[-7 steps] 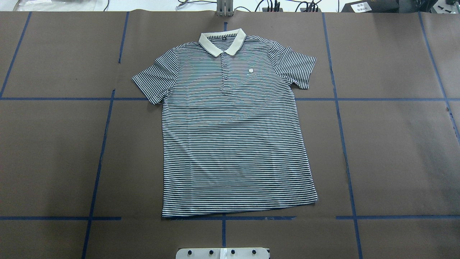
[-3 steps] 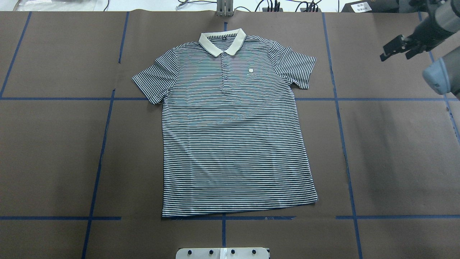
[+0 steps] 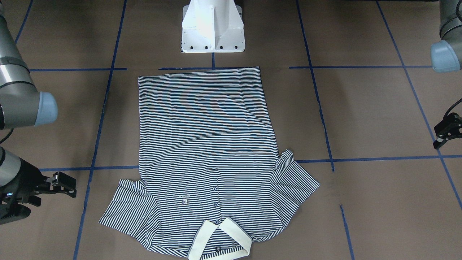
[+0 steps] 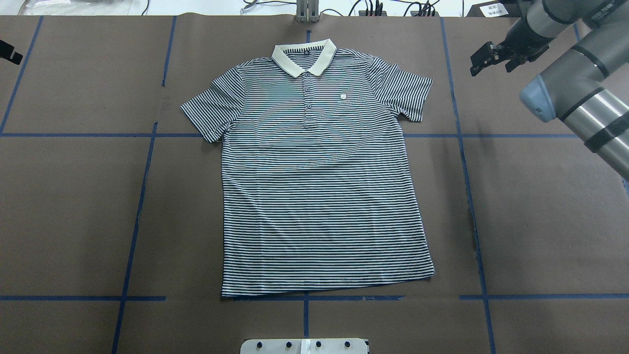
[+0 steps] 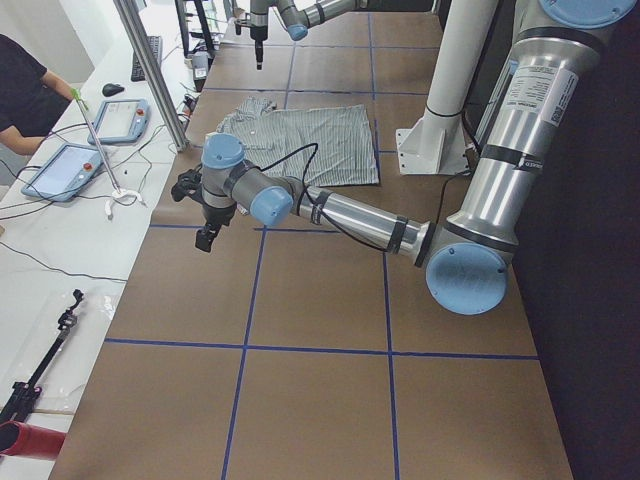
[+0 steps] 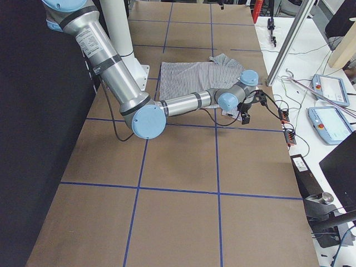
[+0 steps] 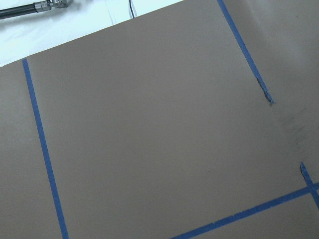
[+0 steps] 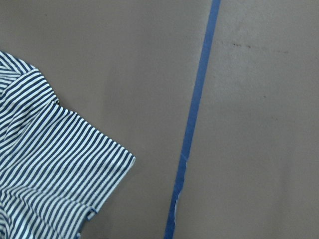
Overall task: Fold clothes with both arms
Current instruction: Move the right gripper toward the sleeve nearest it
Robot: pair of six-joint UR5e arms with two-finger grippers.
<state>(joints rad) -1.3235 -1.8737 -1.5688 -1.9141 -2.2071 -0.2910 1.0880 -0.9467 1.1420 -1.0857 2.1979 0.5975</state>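
a brown tabletop [image 4: 73, 221] is marked into large squares by blue tape lines [image 4: 135, 216]. along its far edge runs a white bench [image 5: 55, 305] with black cables [image 4: 373, 7], two tablet-like screens [image 5: 62, 170] and a slanting metal post [image 5: 150, 70]. the light is bright and even, with soft shadows.

Your materials list:
- Shirt [image 4: 319, 196]: soft knit cloth, matt, lightly rippled. Its collar [image 4: 304, 58] is a plainer, thicker cloth.
- Sheet [image 4: 540, 221] under the shirt: brown paper, matt, scuffed.
- Tape [image 4: 133, 236] around the shirt: blue, smooth, torn in spots.
- Right arm [image 4: 594, 117] beside the shirt: brushed metal, satin sheen. Its cap [image 4: 536, 100] is smooth plastic.
- Base [image 3: 213, 25] by the shirt's hem: white painted metal, smooth.
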